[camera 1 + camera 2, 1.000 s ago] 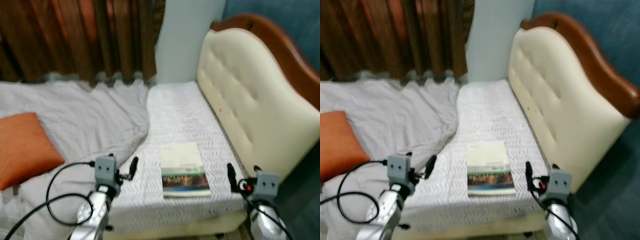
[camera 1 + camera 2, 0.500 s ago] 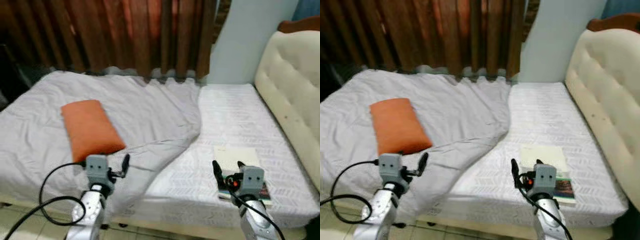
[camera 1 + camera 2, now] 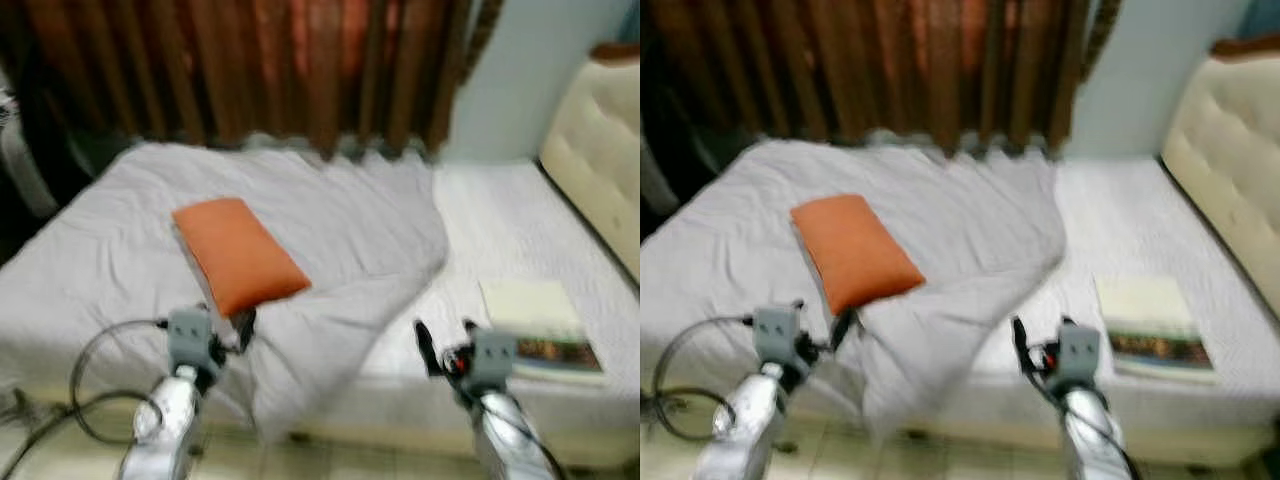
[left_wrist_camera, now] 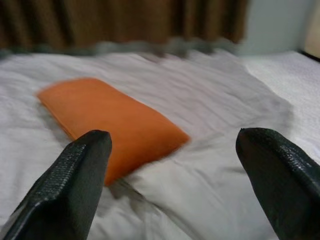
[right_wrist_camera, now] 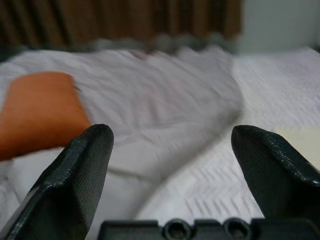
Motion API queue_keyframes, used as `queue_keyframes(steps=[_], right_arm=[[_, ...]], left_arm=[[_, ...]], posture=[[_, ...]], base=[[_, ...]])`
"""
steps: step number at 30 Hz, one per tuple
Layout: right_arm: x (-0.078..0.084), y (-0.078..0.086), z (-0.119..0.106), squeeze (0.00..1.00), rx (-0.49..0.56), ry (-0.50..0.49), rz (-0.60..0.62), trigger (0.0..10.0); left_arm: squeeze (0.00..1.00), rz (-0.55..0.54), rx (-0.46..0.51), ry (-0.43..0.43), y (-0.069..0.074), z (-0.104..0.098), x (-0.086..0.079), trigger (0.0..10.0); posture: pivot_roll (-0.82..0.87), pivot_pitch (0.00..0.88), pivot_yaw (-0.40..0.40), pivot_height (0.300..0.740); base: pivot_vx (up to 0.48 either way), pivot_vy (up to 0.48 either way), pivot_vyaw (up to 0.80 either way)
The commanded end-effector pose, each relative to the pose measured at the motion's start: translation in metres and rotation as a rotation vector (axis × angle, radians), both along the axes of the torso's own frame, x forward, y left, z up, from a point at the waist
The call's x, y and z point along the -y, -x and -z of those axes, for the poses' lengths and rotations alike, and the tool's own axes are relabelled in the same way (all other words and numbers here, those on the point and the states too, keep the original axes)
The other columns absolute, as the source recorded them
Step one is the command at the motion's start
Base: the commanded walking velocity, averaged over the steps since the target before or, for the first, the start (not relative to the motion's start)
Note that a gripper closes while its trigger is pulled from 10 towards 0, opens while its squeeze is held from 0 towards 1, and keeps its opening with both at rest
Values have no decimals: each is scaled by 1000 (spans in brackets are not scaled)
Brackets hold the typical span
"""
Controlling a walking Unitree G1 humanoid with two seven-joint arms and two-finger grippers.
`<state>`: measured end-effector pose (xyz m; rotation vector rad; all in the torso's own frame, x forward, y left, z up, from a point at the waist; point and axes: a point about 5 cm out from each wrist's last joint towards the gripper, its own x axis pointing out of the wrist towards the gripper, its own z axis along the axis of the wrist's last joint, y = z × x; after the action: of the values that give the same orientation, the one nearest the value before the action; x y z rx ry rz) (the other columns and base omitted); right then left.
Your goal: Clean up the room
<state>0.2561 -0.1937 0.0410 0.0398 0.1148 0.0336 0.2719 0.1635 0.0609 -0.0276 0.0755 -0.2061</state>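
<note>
Left wrist view: orange pillow (image 4: 112, 122) is seen just ahead of the left claw (image 4: 172, 165), long axis slanted across its spread fingers; in the eye views the right claw (image 5: 172, 165), also spread, is farther off.

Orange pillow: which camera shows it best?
The left eye view: the whole pillow lies unobstructed on the grey sheet. The left wrist view is nearer, but a finger covers its corner; the right wrist view cuts it off.
</note>
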Motion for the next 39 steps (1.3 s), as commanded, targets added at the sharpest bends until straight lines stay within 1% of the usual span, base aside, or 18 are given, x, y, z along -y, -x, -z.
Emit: queue_keyframes(steps=[1, 7, 9, 11, 12, 14, 16, 19, 25, 26, 35, 39], right_arm=[[-1, -5, -6, 0, 18, -1, -6, 10000], [-3, -6, -6, 0, 15, -5, -19, 10000], [-3, -5, -6, 0, 14, -6, -27, 10000], [-4, -6, -6, 0, 11, -6, -37, 10000], [-5, -6, -5, 0, 9, -5, -45, 10000], [-7, -8, -6, 0, 6, -7, -61, 10000], [-8, -8, -5, 0, 4, -10, -72, 10000], [-10, -10, -5, 0, -1, -17, -91, 10000], [-12, -13, -4, 0, -12, -20, -114, 10000], [-12, -13, -4, 0, -15, -21, -115, 10000], [-11, -14, -2, 0, -26, -23, -106, 10000], [-11, -15, -1, 0, -29, -29, -99, 10000]], left_arm=[[0, 10, 0, -10, -1, -1, -1, 10000], [0, 12, 2, 2, 5, 2, 3, 10000], [0, 6, 1, 2, 8, 3, 5, 10000], [0, -7, 0, -13, 8, 4, 6, 10000], [0, -23, 1, -39, 8, 5, 6, 10000], [0, -46, 3, 38, 7, 4, 7, 10000], [0, -48, 2, 25, 7, 4, 6, 10000], [0, -64, 2, 16, 6, 3, 6, 10000], [0, -65, 4, -25, 5, 4, 3, 10000], [0, -62, 6, -36, 5, 3, 3, 10000], [0, -57, 5, -38, 2, 3, 2, 10000], [0, -45, 5, -46, 1, 2, 2, 10000]], posture=[[-57, 5, 7, 740], [-52, 9, 5, 740], [-52, 9, 5, 740], [-48, 5, 2, 740], [-46, 4, 1, 740], [-44, 2, -3, 740], [-42, 0, -6, 740], [-39, 0, -10, 740], [-34, 0, -9, 740], [-34, 0, -9, 740], [-35, 0, -3, 740], [-34, 0, -2, 740]], base=[[0, 480, -800], [0, 480, -800], [0, 480, 0], [0, 480, 0], [0, 0, 0], [0, 0, 0], [0, 0, 0], [376, 296, 0], [444, 0, 0], [450, 0, 613], [455, 0, 612], [455, 0, 0]])
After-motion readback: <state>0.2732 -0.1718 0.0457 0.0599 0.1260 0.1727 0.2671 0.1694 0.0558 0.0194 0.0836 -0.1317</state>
